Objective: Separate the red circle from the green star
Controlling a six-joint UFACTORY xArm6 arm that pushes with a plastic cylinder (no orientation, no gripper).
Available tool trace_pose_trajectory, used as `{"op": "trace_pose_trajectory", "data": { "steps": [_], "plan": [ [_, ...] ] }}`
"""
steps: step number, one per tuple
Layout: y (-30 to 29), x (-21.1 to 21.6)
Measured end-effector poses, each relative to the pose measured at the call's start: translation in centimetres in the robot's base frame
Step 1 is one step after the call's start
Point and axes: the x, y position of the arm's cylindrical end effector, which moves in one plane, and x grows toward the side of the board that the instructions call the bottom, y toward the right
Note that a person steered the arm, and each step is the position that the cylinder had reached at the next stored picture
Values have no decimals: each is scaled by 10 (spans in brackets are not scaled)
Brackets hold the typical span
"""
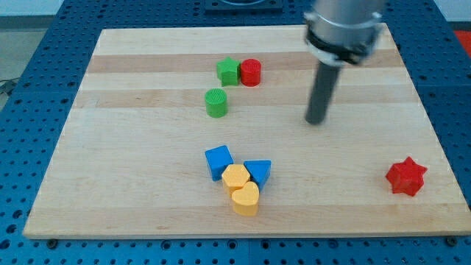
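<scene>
Currently the arm's dark rod comes down from the far right of the scene, and my tip point(316, 121) rests on the bare wood of the table point(132, 199), right of the centre. The arm carries no jaws at all, so there is nothing to be clenched or released; it ends only in this straight rod.

Up at the far side, left of the rod, the red circle point(251, 72) stands just to the right of the green star point(229, 71), and the two look to be touching side by side. My tip is well apart from both, off to their right and nearer to the view's bottom.

A green cylinder point(216, 102) sits near the star, slightly left of it and closer to the near edge. Toward the near side, around the middle, four blocks cluster together: a blue cube point(218, 161) on the left, a blue triangle point(258, 171) on the right, a yellow hexagon point(236, 177) between them, and a yellow heart-like block point(246, 199) touching the hexagon on its near side. A red star point(406, 176) lies alone at the near right.
</scene>
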Motion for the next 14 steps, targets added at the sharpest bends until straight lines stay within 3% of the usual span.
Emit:
{"op": "trace_pose_trajectory", "data": {
  "steps": [2,3,4,5,8,9,10,11,12,13,14],
  "plan": [
    [-106,-140],
    [-148,-170],
    [-170,-170],
    [-162,-133],
    [22,58],
    [27,76],
    [27,18],
    [27,-94],
    [25,-161],
    [13,-161],
    [-37,-148]
  ]
}}
